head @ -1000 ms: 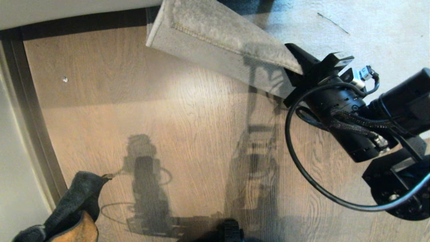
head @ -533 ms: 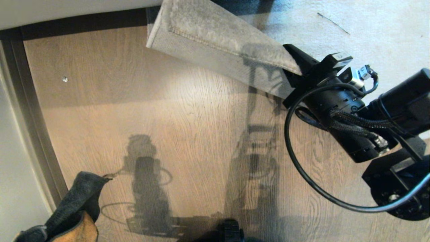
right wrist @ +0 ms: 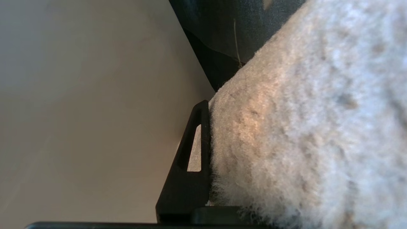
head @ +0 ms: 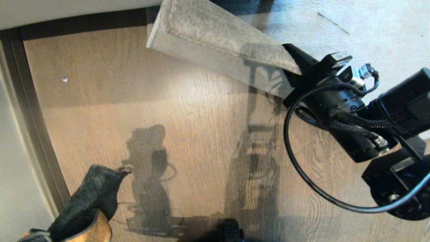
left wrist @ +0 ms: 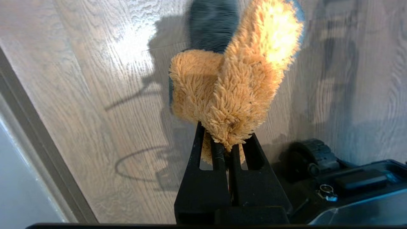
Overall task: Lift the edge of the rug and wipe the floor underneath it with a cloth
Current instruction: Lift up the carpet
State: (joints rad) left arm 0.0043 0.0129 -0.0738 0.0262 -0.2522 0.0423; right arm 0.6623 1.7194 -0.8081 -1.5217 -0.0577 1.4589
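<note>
The right hand [head: 295,72] is holding the rug edge [head: 215,43] up at the far right, baring the floor [head: 168,101], while the left hand [left wrist: 226,143] is gripping the cloth [head: 90,191] near left, apparently not yet wiping.

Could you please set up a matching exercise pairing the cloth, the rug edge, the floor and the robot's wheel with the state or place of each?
Things:
1. cloth
2. rug edge
3. floor
4. wheel

States:
A. bare wood planks, crossed by arm shadows
B. pinched in the left gripper, above the floor
C. black, low beside the left gripper
D. lifted and folded back by the right gripper

Pairs: 1-B, 2-D, 3-A, 4-C
</note>
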